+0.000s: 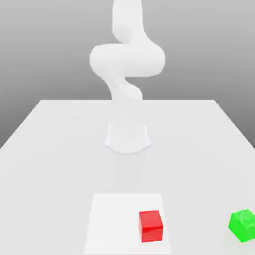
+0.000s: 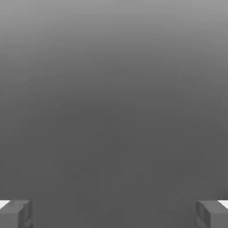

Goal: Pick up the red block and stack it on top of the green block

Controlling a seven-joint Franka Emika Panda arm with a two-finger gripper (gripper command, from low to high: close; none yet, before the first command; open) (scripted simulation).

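Table (image 1: 50, 164) carries both cubes near its front edge: the red block (image 1: 150, 225) sits on a paler square patch (image 1: 109, 219), and the green block (image 1: 243, 225) lies well apart toward the exterior view's right. The red block looks rigid, light and smooth-faced, so it is best pinched across two opposite flat sides. The pincer (image 2: 114, 213) is spread wide, released, holding and touching nothing.

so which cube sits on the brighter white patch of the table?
The red block. It rests on the white square patch; the green block sits off it on plain table, toward the exterior view's right.
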